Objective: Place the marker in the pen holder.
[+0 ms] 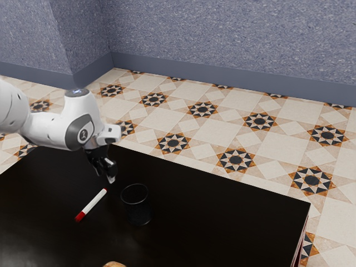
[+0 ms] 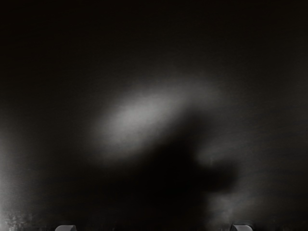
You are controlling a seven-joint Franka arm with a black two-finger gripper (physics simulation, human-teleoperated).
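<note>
My gripper (image 1: 106, 176) hangs over the dark table, beyond the marker and the pen holder in the exterior view. In the wrist view the gripper (image 2: 154, 228) is open, its two tips wide apart at the lower edge with nothing visible between them. A white marker (image 1: 94, 201) with a red end lies flat on the table, its white end nearer the gripper. To its right in the exterior view stands the pen holder (image 1: 137, 207), a see-through dark cup with a round rim.
A tan rounded object (image 1: 115, 264) is partly visible at the exterior view's bottom edge. The black table (image 1: 222, 222) has its far edge in front of the patterned floor. In the wrist view, a blurred reflection and a dark shadow cross the tabletop (image 2: 144, 113).
</note>
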